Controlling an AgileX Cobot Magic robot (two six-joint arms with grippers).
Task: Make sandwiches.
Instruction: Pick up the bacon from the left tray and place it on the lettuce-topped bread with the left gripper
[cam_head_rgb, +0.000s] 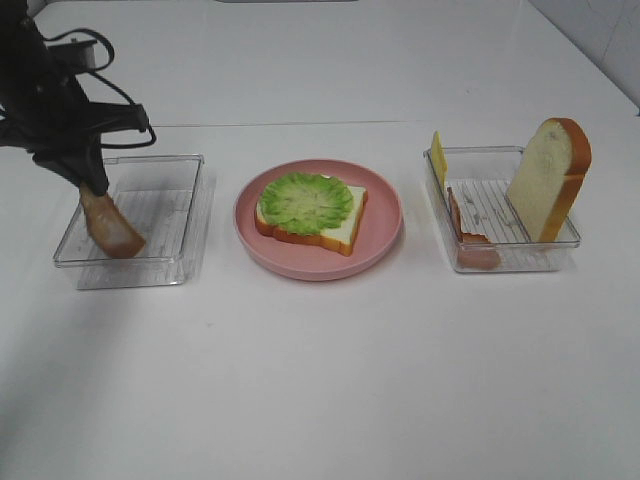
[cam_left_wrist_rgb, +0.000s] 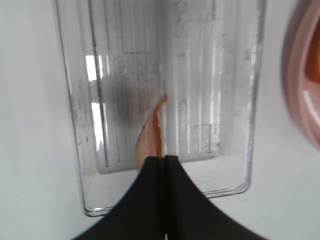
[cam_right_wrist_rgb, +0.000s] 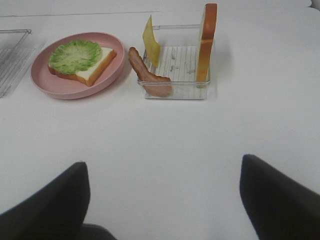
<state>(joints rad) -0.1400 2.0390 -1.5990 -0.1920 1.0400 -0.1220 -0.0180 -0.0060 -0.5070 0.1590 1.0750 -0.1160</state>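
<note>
White table; ham slice in left tool

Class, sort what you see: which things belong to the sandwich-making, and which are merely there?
Belong: bread slice topped with lettuce; ham gripped by the left hand; cheese; bacon; upright bread slice.
Merely there: pink plate; left tray; right tray.

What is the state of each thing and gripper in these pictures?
left gripper, shut on ham slice.
ham slice, hanging in left tray.
right gripper, open, empty.
lettuce, flat on bread slice on pink plate.
cheese, on edge in right tray.
bacon, leaning on that tray's wall.
second bread slice, upright in that tray.
</note>
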